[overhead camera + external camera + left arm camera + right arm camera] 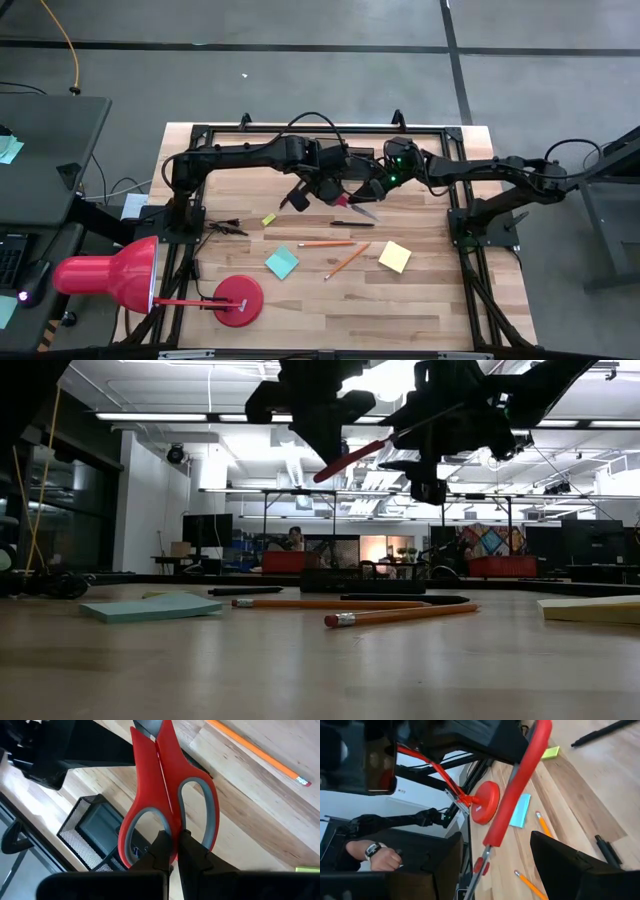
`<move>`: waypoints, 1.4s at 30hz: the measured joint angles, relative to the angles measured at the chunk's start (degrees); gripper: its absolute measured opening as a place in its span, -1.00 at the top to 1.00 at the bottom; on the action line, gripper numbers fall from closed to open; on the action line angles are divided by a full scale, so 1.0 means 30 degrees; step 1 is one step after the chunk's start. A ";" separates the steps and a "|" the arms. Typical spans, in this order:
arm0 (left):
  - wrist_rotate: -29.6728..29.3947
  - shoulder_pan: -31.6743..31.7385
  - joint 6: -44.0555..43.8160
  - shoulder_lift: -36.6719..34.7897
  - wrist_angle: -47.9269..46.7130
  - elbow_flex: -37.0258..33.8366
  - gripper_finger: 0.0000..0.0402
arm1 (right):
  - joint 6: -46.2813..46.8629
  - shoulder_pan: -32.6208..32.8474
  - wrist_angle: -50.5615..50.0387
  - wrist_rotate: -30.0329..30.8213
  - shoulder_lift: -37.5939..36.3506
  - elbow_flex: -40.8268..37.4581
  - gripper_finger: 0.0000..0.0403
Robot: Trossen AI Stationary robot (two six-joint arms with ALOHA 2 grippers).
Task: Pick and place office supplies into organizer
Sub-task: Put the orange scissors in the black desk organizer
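The red-handled scissors (165,795) hang in the air over the table's middle, with my left gripper (172,845) shut on their handles. In the high view they show red (363,208) under both arms. My right gripper (500,870) is open; its fingers stand on either side of the scissors' blade end (476,879) without visibly touching it. The black mesh organizer (92,832) stands on the table below the left gripper and shows as a dark box (362,581) in the low view. My left gripper pinches the scissors between its two fingers where the two handle loops meet (172,827). The fingers come steeply from above. The scissors are lifted clear of the table and tilted (350,460), their blades running away from the fingers toward my right gripper.
On the wood lie two orange pencils (325,244) (347,261), a blue pad (281,263), a yellow pad (394,256), a tiny yellow block (268,219) and black pens (352,224) (225,228). A red desk lamp (110,270) stands at the near left.
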 joint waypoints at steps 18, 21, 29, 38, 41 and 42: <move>0.0845 -0.0675 -0.0432 0.0027 0.1984 0.0000 1.00 | 0.0244 0.0323 0.0029 -0.0962 0.0131 0.0007 0.37; 0.0691 -0.0661 -0.0423 0.0029 0.1988 0.0000 1.00 | 0.0409 0.0370 0.0177 -0.1769 0.0425 0.0015 0.65; 0.0175 -0.0597 -0.0823 0.0017 0.2649 0.0036 0.99 | 0.0326 0.0425 0.0146 -0.2097 0.1333 -0.0036 0.96; 0.2228 -0.0003 -0.4610 -0.0379 0.2740 0.0007 0.90 | -0.0157 -0.0351 0.0270 -0.1941 0.1319 -0.0015 0.98; 0.6578 0.0942 -0.6268 -0.0715 0.3866 -0.0007 0.87 | -0.0483 -0.0972 0.0078 -0.1726 0.1319 -0.0015 0.98; 0.8011 0.1127 -0.6555 -0.0790 0.4525 0.0007 0.87 | -0.0591 -0.1202 0.0028 -0.1722 0.1319 -0.0015 0.98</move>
